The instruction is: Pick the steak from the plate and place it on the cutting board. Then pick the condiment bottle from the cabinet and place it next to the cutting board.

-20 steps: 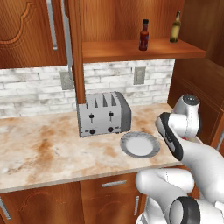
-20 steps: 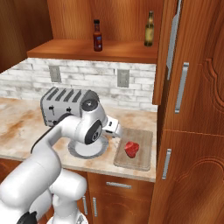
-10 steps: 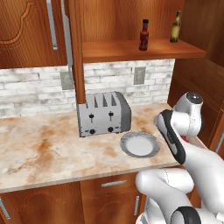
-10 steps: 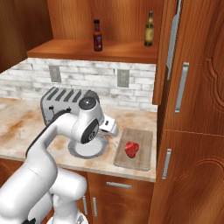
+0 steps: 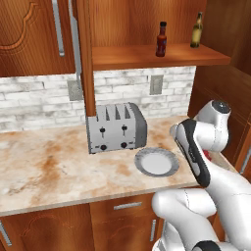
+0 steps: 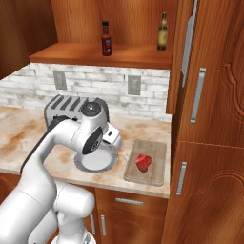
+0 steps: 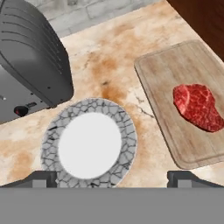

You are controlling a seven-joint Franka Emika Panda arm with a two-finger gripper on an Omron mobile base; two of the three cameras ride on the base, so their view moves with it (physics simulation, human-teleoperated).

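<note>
Looking down from the hand view, we see the steak as a small flat raw red piece with lighter marbling, lying on the cutting board, a light-brown wooden rectangle with a darker edge. In the right base view the steak sits near the middle of the cutting board, which lies on the counter just right of the plate. The plate is round, with a grey crackled rim and a bare white centre; it lies beside the board without touching it, and a grey toaster stands just behind it.

We find the condiment bottle, dark red-brown with a red cap and a narrow neck, standing upright on the open shelf of the cabinet. A taller olive-green bottle stands on the same shelf, well apart to its right. In the right base view the condiment bottle is left of the green bottle, above the toaster.

We see the gripper with its two dark tips set wide apart at the bottom of the hand view, one on either side of the plate's near rim. It is spread fully and holds nothing, and we cannot tell whether the tips touch the plate. In the right base view the hand hangs above the plate, between the toaster and the board
</note>
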